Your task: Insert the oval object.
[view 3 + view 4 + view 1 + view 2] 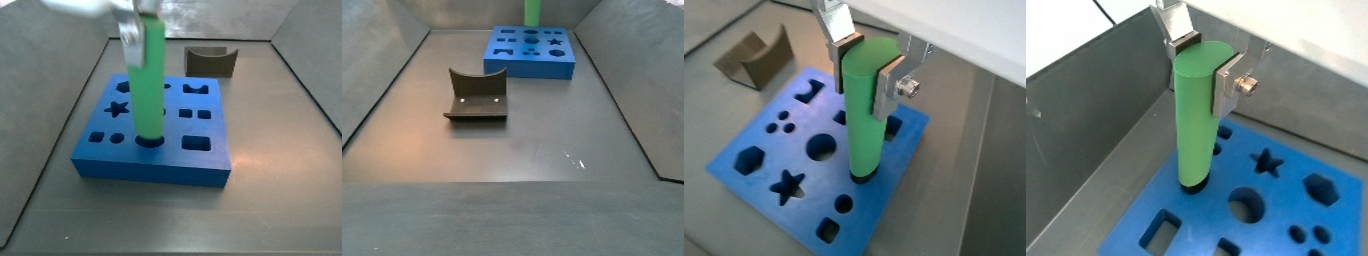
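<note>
The oval object, a bright green rod, stands upright with its lower end just above a dark hole of the blue block. My gripper is shut on the rod's upper end, one silver finger on each side. Both show in a wrist view too: the rod, the gripper and the block. In a side view the rod is held just over a hole near the front of the block, and the gripper is blurred. In a side view only the rod shows above the block.
A dark grey curved block lies on the grey floor apart from the blue block; it shows too in a wrist view and a side view. The blue block has several other shaped holes. Grey walls enclose the floor.
</note>
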Controlling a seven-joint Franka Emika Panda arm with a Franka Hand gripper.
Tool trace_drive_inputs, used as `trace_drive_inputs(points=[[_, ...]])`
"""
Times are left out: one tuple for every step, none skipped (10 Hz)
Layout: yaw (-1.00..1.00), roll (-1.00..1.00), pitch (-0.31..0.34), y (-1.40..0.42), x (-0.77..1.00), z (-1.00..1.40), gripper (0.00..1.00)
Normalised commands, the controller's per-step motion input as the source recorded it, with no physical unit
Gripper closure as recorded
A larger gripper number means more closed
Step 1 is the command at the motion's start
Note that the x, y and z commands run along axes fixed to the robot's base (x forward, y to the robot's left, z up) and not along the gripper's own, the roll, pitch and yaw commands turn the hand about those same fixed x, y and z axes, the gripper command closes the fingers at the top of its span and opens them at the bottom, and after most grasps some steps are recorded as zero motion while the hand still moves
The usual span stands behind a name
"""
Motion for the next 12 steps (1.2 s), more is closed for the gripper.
trace_drive_inputs(points=[[0.00,0.06,0.196,-0.03,0.29,-0.40,1.00],[0.00,0.05,0.139,0.00,0.17,-0.27,1.00],[0.00,0.01,0.084,0.09,0.05,-0.19,1.00],[0.00,0.00,0.000,0.08,-0.07,-0.16,1.00],[0.00,0.00,0.000,0.00,-0.25,-0.13,1.00],[0.00,0.00,0.000,0.00,-0.33,-0.12,1.00],[-0.01,0.00,0.000,0.03,-0.34,-0.09,1.00],[-0.02,0.00,0.000,0.02,-0.34,-0.03,1.00],[-0.01,0.01,0.006,0.00,-0.19,0.00,1.00],[0.00,0.01,0.046,0.00,0.00,-0.04,1.00],[0.00,0.05,0.111,0.00,0.19,-0.12,1.00],[0.00,0.07,0.133,0.00,0.24,-0.16,1.00]])
